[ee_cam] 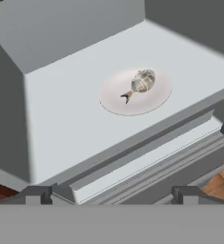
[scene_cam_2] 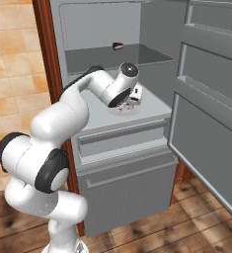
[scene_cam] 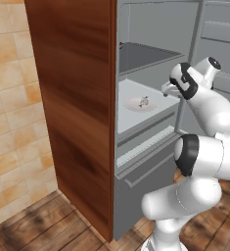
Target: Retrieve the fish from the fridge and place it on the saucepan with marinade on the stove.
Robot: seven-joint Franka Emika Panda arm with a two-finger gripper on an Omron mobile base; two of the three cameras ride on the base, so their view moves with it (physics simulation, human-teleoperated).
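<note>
The fridge stands open. On its middle shelf a pale round plate carries the fish, small and greyish-brown with a dark tail. From the left base view the fish lies at the plate's centre. My gripper hovers open over the shelf's front edge, short of the plate and apart from the fish, with nothing between its fingers. The hand covers part of the plate in the right base view. The saucepan, marinade and stove are out of view.
The fridge door swings open to the right, its door bins facing in. A small dark red item sits on the upper shelf. Below the shelf are a crisper front and the bottom drawer. A brown wood panel flanks the left.
</note>
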